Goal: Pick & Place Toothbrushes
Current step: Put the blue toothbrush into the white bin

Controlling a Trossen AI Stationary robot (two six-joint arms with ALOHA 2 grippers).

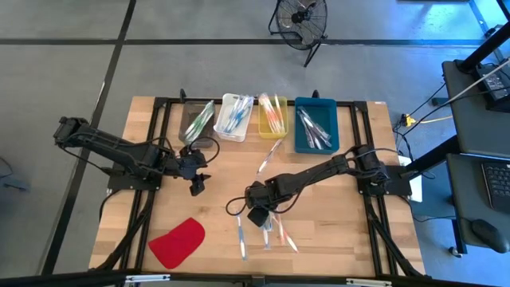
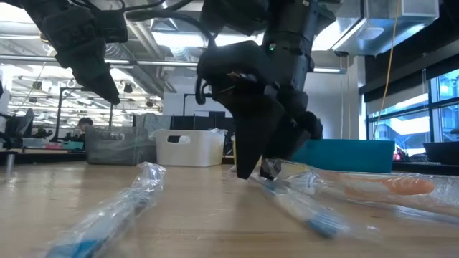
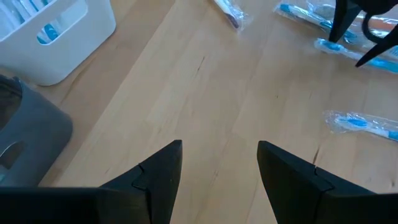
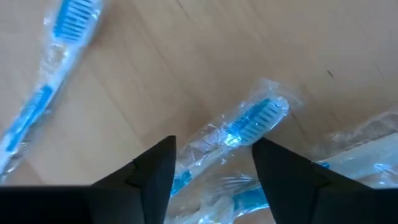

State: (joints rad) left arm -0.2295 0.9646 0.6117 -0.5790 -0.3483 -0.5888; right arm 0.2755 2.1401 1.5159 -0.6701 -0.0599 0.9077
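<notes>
1. Both arms are matte black, built of slim jointed links.
2. Thin black cables loop loosely beside the left arm and under the right arm.
3. The left gripper ends in two flat, dark, wedge-shaped fingers.
4. The right gripper has matching angular black fingers with chamfered tips.

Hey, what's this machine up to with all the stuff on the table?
It is sorting plastic-wrapped toothbrushes. The right claw is low over the loose blue-and-white wrapped toothbrushes on the wooden table, open around one without gripping it yet. The left claw waits open above bare wood. Four small bins at the far edge already hold toothbrushes.
</notes>
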